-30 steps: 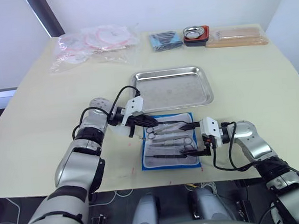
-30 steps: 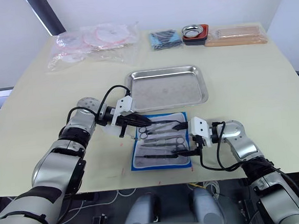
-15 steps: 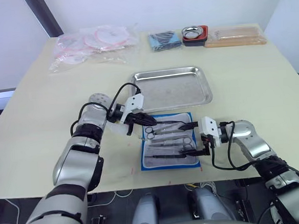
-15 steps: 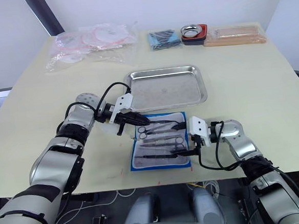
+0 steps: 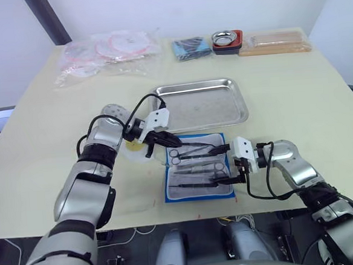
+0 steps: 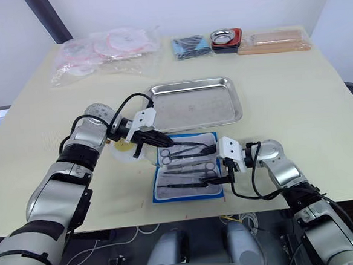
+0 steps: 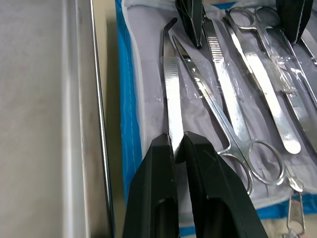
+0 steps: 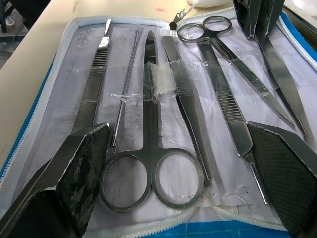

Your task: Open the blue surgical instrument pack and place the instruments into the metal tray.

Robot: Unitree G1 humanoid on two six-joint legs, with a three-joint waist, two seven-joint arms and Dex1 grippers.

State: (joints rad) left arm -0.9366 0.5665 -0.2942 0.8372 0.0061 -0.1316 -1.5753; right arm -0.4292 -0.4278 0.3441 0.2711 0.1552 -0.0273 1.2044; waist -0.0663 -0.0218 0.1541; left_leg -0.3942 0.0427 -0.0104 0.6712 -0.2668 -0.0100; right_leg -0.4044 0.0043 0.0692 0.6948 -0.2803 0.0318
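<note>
Pack [image 5: 199, 173] open flat, just before tray [image 5: 202, 103]. Left gripper [image 7: 177, 148] pinched on curved forceps [image 7: 172, 84] at pack's tray-side edge. Right gripper [image 8: 183, 163] spread wide over scissors [image 8: 151, 148], holding nothing. Risk — thin forceps slips from narrow pinch, or snags clear pocket strap and drags pack.

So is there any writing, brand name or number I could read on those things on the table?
No legible text anywhere.
Open blue surgical instrument pack: no print shows on its lining.
Instruments: no readable engraving.
Metal tray: bare.
Plastic bags at the far end: markings too small to read.
</note>
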